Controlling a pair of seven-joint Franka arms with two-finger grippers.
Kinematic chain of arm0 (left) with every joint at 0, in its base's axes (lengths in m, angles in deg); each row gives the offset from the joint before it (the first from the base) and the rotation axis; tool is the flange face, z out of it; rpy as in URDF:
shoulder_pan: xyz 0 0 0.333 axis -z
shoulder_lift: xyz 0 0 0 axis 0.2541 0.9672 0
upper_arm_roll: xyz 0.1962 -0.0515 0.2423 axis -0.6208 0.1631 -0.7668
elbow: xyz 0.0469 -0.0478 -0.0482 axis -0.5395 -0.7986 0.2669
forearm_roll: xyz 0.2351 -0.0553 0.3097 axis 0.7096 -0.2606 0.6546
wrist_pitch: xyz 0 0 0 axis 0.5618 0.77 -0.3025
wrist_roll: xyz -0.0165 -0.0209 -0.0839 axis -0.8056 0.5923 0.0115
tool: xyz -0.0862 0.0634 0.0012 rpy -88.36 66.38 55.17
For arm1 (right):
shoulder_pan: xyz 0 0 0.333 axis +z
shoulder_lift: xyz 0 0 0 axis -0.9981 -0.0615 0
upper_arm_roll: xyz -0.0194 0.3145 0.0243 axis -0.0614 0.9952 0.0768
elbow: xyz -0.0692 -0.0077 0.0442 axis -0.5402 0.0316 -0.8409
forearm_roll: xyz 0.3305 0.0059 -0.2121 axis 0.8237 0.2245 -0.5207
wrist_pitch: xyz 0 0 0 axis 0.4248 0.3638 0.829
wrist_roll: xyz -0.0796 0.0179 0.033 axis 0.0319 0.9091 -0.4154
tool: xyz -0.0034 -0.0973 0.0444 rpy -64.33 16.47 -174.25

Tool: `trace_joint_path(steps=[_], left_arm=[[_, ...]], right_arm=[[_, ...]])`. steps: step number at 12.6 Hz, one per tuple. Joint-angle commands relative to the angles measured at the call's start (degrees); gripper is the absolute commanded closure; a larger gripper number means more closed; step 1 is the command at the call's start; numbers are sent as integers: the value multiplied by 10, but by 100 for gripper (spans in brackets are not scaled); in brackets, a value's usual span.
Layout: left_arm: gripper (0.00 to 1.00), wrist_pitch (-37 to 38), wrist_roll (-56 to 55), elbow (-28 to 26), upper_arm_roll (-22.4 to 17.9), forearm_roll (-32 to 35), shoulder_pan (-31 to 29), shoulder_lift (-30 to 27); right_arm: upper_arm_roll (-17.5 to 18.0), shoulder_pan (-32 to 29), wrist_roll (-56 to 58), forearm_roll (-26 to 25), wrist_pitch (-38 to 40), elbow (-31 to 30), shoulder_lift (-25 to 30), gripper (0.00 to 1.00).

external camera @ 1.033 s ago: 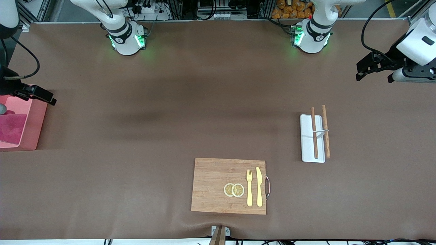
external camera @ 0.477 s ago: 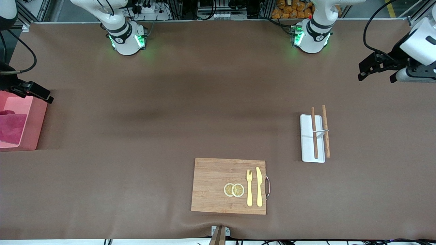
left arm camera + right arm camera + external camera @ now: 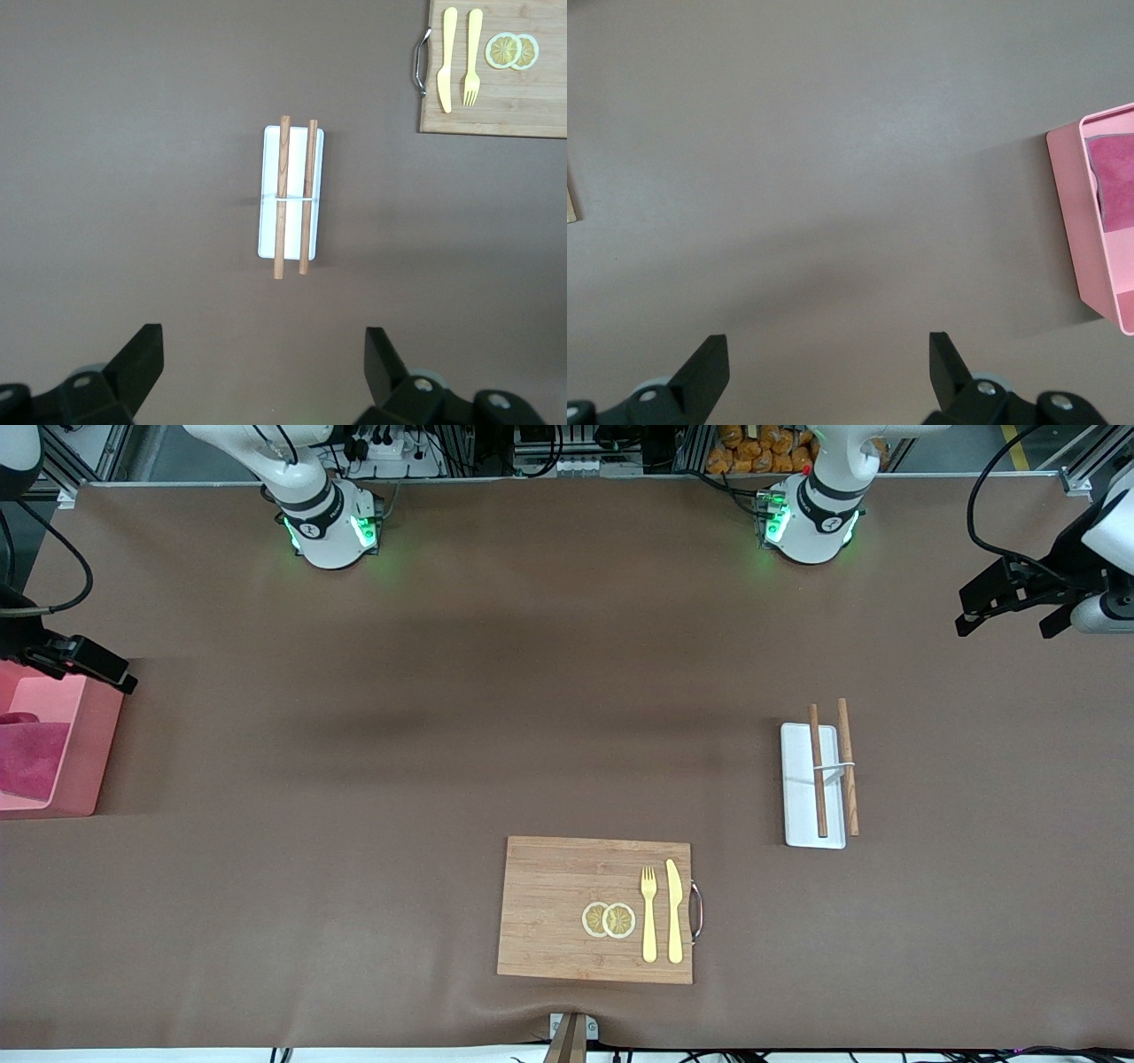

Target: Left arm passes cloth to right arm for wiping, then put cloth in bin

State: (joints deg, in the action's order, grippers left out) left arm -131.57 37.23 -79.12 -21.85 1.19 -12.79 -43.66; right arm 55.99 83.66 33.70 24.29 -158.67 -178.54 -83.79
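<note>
The cloth (image 3: 31,757) lies inside the pink bin (image 3: 89,748) at the right arm's end of the table. The right gripper (image 3: 84,662) hangs up in the air over the bin's edge, its fingers (image 3: 707,367) wide apart and holding nothing. The left gripper (image 3: 1010,598) is up over the bare table at the left arm's end, fingers (image 3: 142,359) apart and empty too. Below it sits a white tray (image 3: 291,191) with two brown sticks (image 3: 293,197) on it. A wooden board (image 3: 567,908) lies well away from both grippers, with a yellow fork (image 3: 649,914), a yellow knife (image 3: 674,911) and lemon slices (image 3: 609,919) on it. Nothing stands between either gripper and the table.
</note>
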Motion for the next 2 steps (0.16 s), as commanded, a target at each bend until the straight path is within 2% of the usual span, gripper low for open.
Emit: trace_joint_path(steps=[1, 2], left_arm=[[0, 9, -1, 5, 4, -2, -4, -6], [0, 8, -2, 5, 4, -2, -4, -6]], right_arm=[[4, -1, -11, 6, 8, 5, 3, 0], [4, 0, -11, 6, 8, 5, 3, 0]])
